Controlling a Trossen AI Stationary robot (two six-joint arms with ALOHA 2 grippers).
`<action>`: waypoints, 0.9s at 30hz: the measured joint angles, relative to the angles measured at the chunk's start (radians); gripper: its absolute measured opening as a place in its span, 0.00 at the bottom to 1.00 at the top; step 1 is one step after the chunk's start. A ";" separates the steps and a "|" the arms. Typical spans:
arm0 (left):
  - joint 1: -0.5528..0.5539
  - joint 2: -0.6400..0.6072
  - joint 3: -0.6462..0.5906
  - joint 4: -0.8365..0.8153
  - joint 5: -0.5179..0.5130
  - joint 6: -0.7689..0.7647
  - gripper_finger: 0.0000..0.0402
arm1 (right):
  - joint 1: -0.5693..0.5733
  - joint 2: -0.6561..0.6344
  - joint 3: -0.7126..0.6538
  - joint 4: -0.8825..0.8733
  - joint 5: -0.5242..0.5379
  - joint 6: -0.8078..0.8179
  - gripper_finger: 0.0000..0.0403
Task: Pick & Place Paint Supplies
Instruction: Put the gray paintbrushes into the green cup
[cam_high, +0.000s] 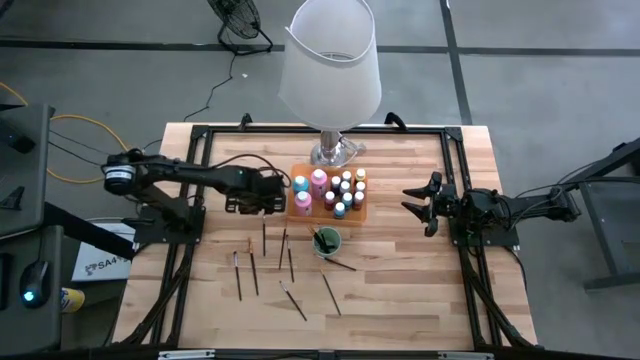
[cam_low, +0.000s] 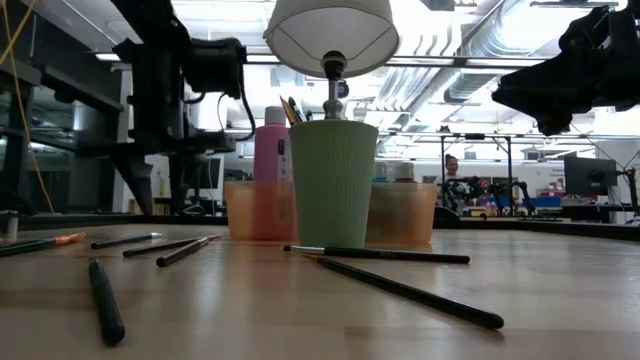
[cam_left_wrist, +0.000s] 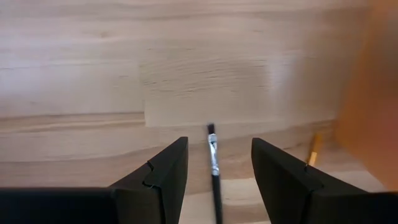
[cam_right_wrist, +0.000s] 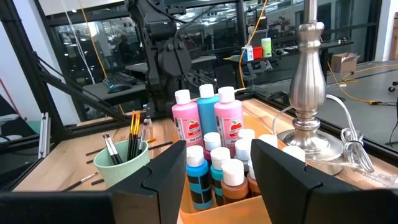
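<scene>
Paint bottles with white caps (cam_high: 340, 190) stand in an orange tray (cam_high: 300, 207) in front of the lamp; pink and teal ones (cam_right_wrist: 207, 115) are taller. A green cup (cam_high: 326, 241) near the tray holds brushes. Several thin dark brushes (cam_high: 285, 262) lie flat on the wood. My left gripper (cam_high: 262, 205) hangs open, pointing down, left of the tray. One brush (cam_left_wrist: 215, 174) lies on the table below, showing between its fingers (cam_left_wrist: 163, 168) and apart from them. My right gripper (cam_high: 415, 203) waits open and level at the table's right, facing the tray.
A big white-shaded lamp (cam_high: 330, 60) stands on a metal base (cam_high: 337, 152) at the far middle. A black frame (cam_high: 460, 180) runs around the table. Another brush with an orange end (cam_left_wrist: 315, 148) lies beside the tray. Bare wood shows at the near right.
</scene>
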 joint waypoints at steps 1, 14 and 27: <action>0.000 0.010 0.000 -0.001 0.001 -0.003 0.43 | 0.000 0.000 0.000 0.000 0.000 0.000 0.43; 0.000 0.105 0.000 0.018 0.020 -0.022 0.43 | 0.000 0.000 0.000 0.000 0.000 0.000 0.43; 0.000 0.140 0.003 0.023 0.000 -0.022 0.32 | 0.000 0.000 0.000 0.001 0.000 0.000 0.43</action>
